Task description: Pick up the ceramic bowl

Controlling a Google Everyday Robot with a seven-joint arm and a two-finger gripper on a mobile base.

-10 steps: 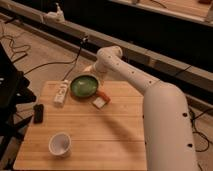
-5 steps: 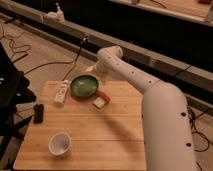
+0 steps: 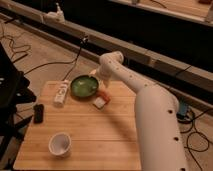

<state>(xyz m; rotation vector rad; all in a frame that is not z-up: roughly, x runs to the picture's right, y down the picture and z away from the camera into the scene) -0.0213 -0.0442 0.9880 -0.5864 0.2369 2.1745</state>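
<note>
The ceramic bowl is wide and shallow, glossy green inside with a dark rim. It sits at the far middle of the wooden table. My white arm reaches from the lower right across the table to the bowl. My gripper is at the bowl's far right rim, still a little above it. The white cup stands near the front left of the table, far from the gripper.
A white bottle-like object lies left of the bowl. A small red and white packet lies just right of the bowl. A black object lies at the left edge. Cables run over the floor behind the table.
</note>
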